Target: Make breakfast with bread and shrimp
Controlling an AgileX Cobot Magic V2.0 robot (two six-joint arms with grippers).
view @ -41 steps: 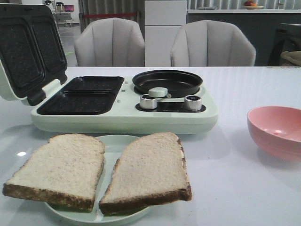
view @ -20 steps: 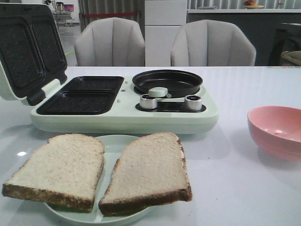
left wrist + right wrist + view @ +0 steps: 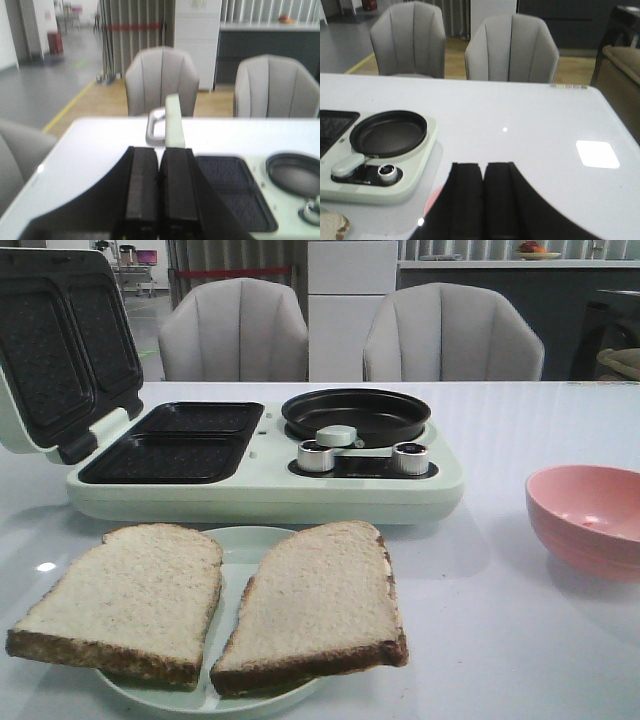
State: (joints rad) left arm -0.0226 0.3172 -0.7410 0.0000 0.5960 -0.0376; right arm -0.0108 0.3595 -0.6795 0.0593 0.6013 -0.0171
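bread: two slices [image 3: 125,600] [image 3: 315,605] on one plate [image 3: 235,545]
bowl: one [image 3: 588,520], 3 o'clock
left pincer [image 3: 159,200]: pressed together
right pincer [image 3: 484,200]: pressed together

Two pale cream bread slices [image 3: 215,605] with dark brown crusts on a pale green plate [image 3: 245,545]. A mint green breakfast maker [image 3: 265,480] with black grill plates [image 3: 175,445], a black round pan [image 3: 356,413] and silver knobs [image 3: 316,456]. A pink bowl [image 3: 588,520]. A white glossy table [image 3: 520,640]. Grey chairs [image 3: 452,332]. Black gripper fingers [image 3: 142,185].
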